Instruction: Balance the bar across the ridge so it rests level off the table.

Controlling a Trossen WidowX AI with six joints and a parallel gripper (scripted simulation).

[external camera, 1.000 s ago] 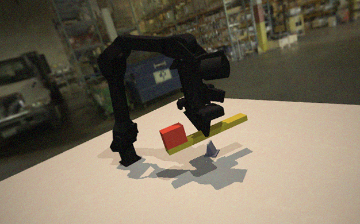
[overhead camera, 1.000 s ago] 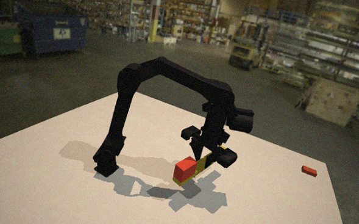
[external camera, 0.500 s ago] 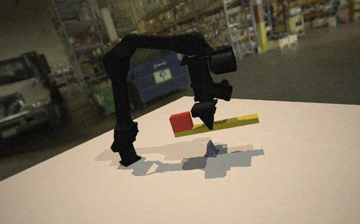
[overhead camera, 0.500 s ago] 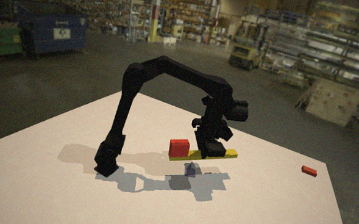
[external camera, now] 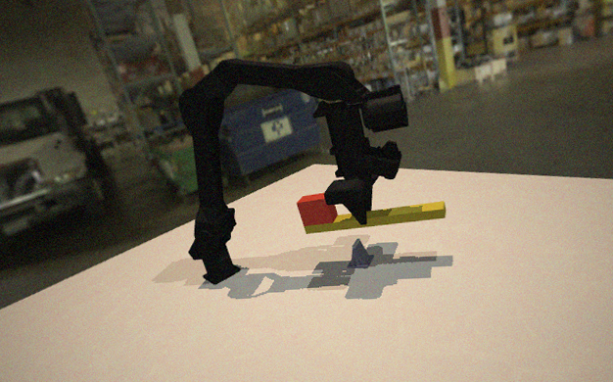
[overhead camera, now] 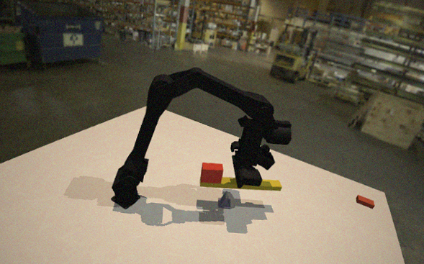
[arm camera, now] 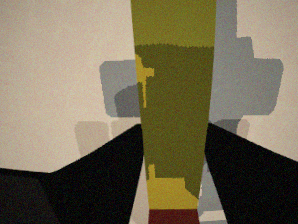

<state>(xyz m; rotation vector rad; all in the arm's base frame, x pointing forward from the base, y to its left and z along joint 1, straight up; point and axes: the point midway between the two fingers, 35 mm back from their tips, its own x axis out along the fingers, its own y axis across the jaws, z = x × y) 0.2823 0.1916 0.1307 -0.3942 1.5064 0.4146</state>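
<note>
Bar (overhead camera: 230, 183) (external camera: 400, 216) (arm camera: 175, 110), without readable writing, is gripped in the pincer (overhead camera: 242, 185) (external camera: 365, 220) (arm camera: 173, 131) above the ridge (overhead camera: 225, 201) (external camera: 359, 256).

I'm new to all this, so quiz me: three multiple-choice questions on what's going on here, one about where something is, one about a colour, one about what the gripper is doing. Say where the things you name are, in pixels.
1. Where is the red block (overhead camera: 212, 173) (external camera: 317, 210)?
A. Beside the ridge, on the table
B. On one end of the bar
C. Under the bar

2. What colour is the bar (overhead camera: 272, 185) (external camera: 409, 213) (arm camera: 175, 110)?
A. Yellow
B. Green
C. White

3. What is the gripper (overhead camera: 248, 186) (external camera: 365, 220) (arm camera: 173, 131) doing?
A. Standing open, off the bar
B. Pressing on the ridge (overhead camera: 225, 201) (external camera: 359, 257)
C. Holding the bar above the ridge

1: B, it sits at the end nearer the arm's base.
2: A, its lit patches look yellow.
3: C, the fingers flank the bar, with a gap below it.
</note>
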